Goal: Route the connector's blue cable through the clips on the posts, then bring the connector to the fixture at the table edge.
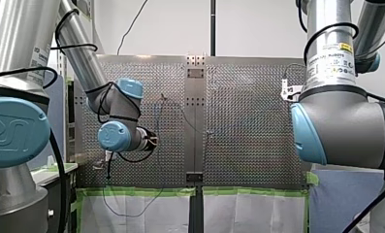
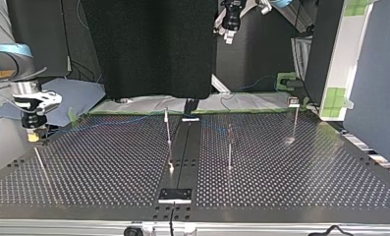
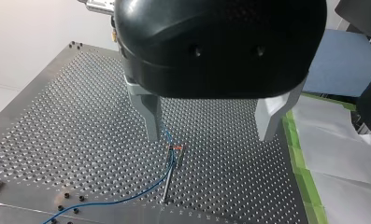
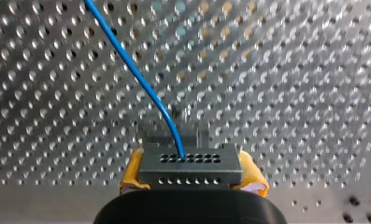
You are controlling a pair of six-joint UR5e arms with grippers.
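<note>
Connector (image 4: 190, 169) lies crosswise, clamped in my right tool (image 4: 192, 179), blue cable (image 4: 136, 74) leaving ahead; my left tool (image 3: 210, 137) apart.

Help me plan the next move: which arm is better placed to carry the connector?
Right. My right gripper is shut on the connector, blue cable trailing from it; my left gripper hangs open, empty, above a post.

Perforated table (image 2: 109, 167) carries upright posts (image 2: 168, 137) (blue cable (image 4: 143, 84) draped across).

My left arm's jaws stand wide apart above the perforated worktop (image 3: 57, 121). Beside one jaw, the blue cable (image 3: 168, 137) meets the clip (image 3: 176, 148) atop a thin post (image 3: 168, 182), then trails across the worktop.
</note>
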